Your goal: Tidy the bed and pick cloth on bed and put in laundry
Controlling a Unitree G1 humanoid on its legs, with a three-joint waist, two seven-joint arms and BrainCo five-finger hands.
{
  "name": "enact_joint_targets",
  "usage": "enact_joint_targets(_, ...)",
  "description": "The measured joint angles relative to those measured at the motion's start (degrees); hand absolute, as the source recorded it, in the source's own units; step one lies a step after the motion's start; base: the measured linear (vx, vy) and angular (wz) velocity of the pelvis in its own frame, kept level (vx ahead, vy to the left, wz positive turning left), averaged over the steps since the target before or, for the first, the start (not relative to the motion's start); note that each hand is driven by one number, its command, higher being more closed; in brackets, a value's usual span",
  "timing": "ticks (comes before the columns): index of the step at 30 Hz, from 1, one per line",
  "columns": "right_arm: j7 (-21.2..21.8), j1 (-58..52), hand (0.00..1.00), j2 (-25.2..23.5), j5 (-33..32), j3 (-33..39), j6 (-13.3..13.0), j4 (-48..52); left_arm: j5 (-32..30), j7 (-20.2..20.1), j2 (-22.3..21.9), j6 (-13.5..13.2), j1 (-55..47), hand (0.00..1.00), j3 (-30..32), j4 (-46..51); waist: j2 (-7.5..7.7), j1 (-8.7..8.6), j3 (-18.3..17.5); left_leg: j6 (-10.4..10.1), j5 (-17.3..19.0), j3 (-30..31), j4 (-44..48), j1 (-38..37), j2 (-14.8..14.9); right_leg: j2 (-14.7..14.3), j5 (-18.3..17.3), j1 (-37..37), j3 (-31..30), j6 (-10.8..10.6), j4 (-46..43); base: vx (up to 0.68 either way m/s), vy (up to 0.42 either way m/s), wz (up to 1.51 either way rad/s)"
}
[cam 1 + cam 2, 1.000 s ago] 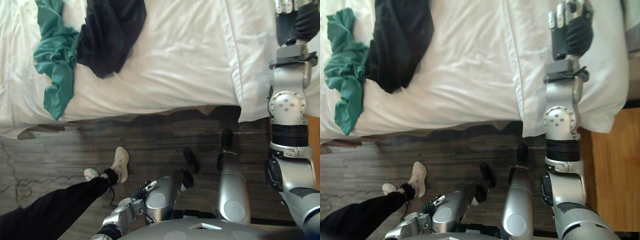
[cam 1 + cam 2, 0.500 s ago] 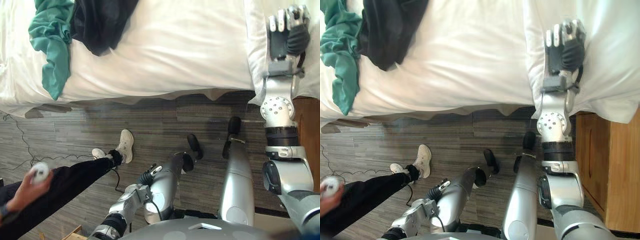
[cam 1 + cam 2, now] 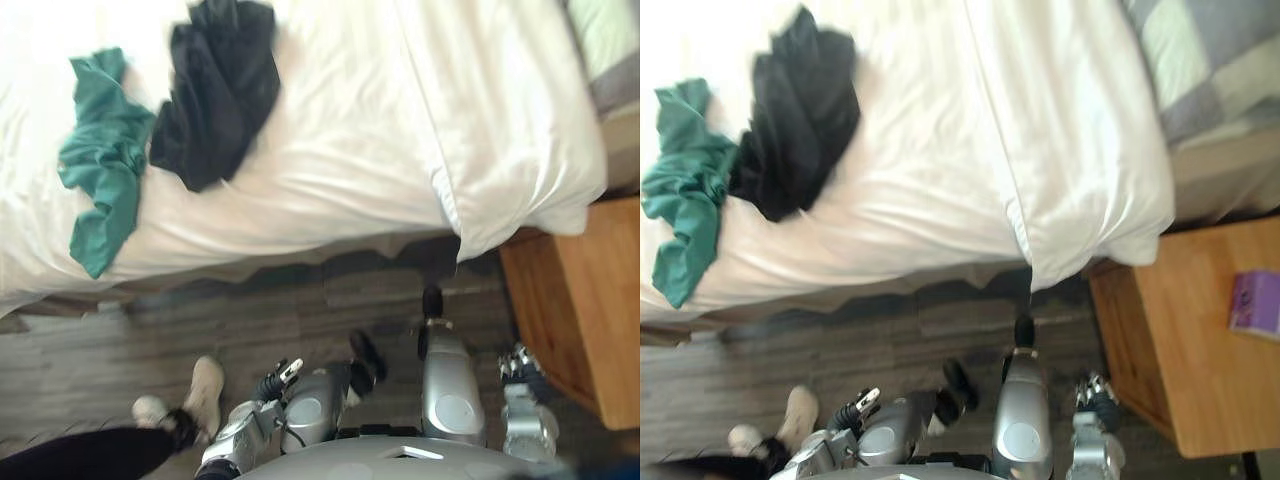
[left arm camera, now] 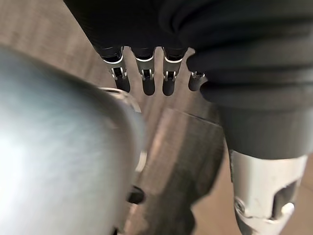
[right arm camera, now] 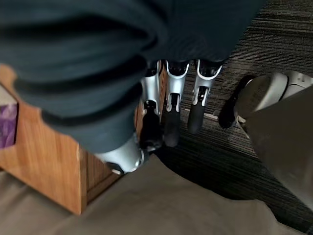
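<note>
A green cloth (image 3: 100, 170) and a black cloth (image 3: 215, 100) lie crumpled side by side on the left part of the white bed (image 3: 350, 130), touching each other. My right hand (image 5: 171, 112) hangs low beside me, next to the wooden nightstand (image 5: 49, 161), with relaxed fingers around nothing; it also appears as my right hand (image 3: 520, 365) in the left eye view. My left hand (image 4: 146, 78) hangs low by my side over the floor, fingers straight and empty, far from both cloths.
The white duvet's folded end overhangs the bed's near right corner. The nightstand (image 3: 1180, 330) carries a small purple thing (image 3: 1255, 300). A person's leg (image 3: 90, 455) and pale shoe (image 3: 205, 385) stand on the dark wood floor at lower left.
My right arm has come down from over the white duvet to my side by the nightstand, and its fingers have loosened. The camera has shifted, bringing the nightstand into view.
</note>
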State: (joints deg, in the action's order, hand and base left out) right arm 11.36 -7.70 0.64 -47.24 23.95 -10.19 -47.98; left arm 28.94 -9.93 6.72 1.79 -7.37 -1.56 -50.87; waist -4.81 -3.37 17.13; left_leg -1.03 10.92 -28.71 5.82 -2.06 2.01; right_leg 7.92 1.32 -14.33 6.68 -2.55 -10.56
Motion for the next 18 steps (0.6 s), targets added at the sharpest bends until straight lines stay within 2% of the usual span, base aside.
enact_joint_targets(1,-0.1,0.1,0.00,-0.3,2.0,-0.1,0.0,-0.6,-1.2,0.3,-0.2,0.0,0.2,0.00,0.1,0.0,0.65,0.01,-1.0,-0.1,-0.2,0.2,-0.8,-0.7,0.0,-0.2,0.2,1.2,0.4,-0.1,1.0,0.07,0.002,0.10)
enact_joint_targets(3,-1.0,0.2,0.00,-0.6,11.4,-1.3,0.1,-3.3,-5.5,1.5,-1.0,0.3,1.3,0.00,0.5,-0.9,2.42,0.12,-4.0,-0.1,-0.6,1.0,-2.7,-3.6,0.2,-1.1,0.7,5.4,1.0,-0.3,4.4,0.06,0.009,0.14)
enact_joint_targets(4,-1.8,0.2,0.00,-0.6,14.1,-1.4,0.1,-4.1,-6.4,1.8,-1.0,0.6,1.8,0.00,0.5,-1.8,2.02,0.09,-4.4,-0.1,-0.6,1.2,-2.9,-4.0,0.2,-1.2,0.8,6.1,1.3,-0.3,5.0,0.08,0.004,0.13)
enact_joint_targets(5,-3.4,0.3,0.00,-0.5,18.8,-2.3,0.5,-5.1,-8.7,2.7,-1.0,1.9,2.5,0.00,0.5,-2.8,2.91,-0.15,-5.3,-0.1,-0.6,1.5,-3.3,-5.1,0.3,-1.3,1.0,7.7,2.1,-0.4,6.2,0.06,-0.004,0.08)
enact_joint_targets(9,-3.9,1.4,0.00,0.1,21.1,-4.2,3.3,-7.6,-14.8,5.1,-1.1,4.3,4.5,0.00,0.3,-4.7,2.82,-0.29,-5.3,-0.5,-0.3,1.2,-3.6,-6.2,0.6,-1.9,1.9,9.1,2.3,-0.4,8.4,0.04,-0.008,-0.06)
enact_joint_targets(10,-3.4,1.5,0.00,0.3,20.9,-4.7,4.3,-7.8,-15.0,5.6,-1.3,4.3,4.7,0.00,0.1,-4.8,2.37,-0.35,-5.1,-1.3,0.1,0.9,-3.0,-5.9,0.7,-1.9,1.8,8.8,2.1,-0.4,8.2,0.04,-0.007,-0.12)
enact_joint_targets(11,-2.8,2.1,0.00,0.9,21.0,-5.1,4.7,-8.1,-15.0,6.1,-1.2,4.2,5.0,0.00,0.0,-4.9,2.22,-0.33,-4.3,-3.1,1.3,0.8,1.0,-4.8,1.2,-1.5,-0.2,8.3,1.5,-0.2,6.5,0.05,-0.015,-0.10)
enact_joint_targets(12,-2.6,2.5,0.00,1.3,21.2,-5.4,4.9,-8.4,-15.0,6.1,-1.0,3.9,5.2,0.00,0.0,-4.9,2.46,-0.33,-3.7,-3.9,1.8,0.8,4.6,-3.7,1.6,-1.0,-1.2,8.2,0.8,-0.4,5.1,0.02,-0.020,-0.11)
enact_joint_targets(14,-1.9,3.1,0.00,3.2,21.7,-7.8,4.8,-8.9,-14.5,5.6,-0.6,1.7,5.8,0.00,-0.2,-4.8,3.29,-0.40,-1.3,-5.0,3.0,1.0,23.5,2.6,5.1,0.9,-4.4,7.4,-1.4,0.0,0.0,-0.01,-0.028,-0.20)
enact_joint_targets(15,-1.8,3.3,0.00,3.7,21.7,-8.3,4.8,-9.0,-14.3,5.5,-0.5,0.6,5.5,0.00,-0.2,-4.8,2.87,-0.34,-1.0,-4.2,4.6,1.1,27.5,4.7,7.0,1.0,-5.4,6.9,-2.3,-0.1,-1.6,-0.01,0.047,-0.36)
enact_joint_targets(16,-1.8,3.5,0.00,4.6,21.5,-8.4,4.6,-9.0,-14.0,5.5,-0.7,-0.7,5.4,0.00,-0.4,-5.0,2.12,-0.39,-1.0,-2.9,6.0,1.6,28.5,5.2,8.9,1.0,-6.5,6.3,-3.5,-0.7,-3.1,0.00,0.101,-0.52)
enact_joint_targets(18,-1.5,3.7,0.00,5.8,20.9,-8.3,3.8,-8.8,-13.5,5.1,-0.6,-2.9,5.3,0.00,-0.6,-5.1,2.16,-0.64,-0.9,-2.4,6.3,5.7,26.8,6.5,11.3,2.6,-7.9,4.0,-7.3,-2.1,-6.3,0.04,0.193,-0.72)
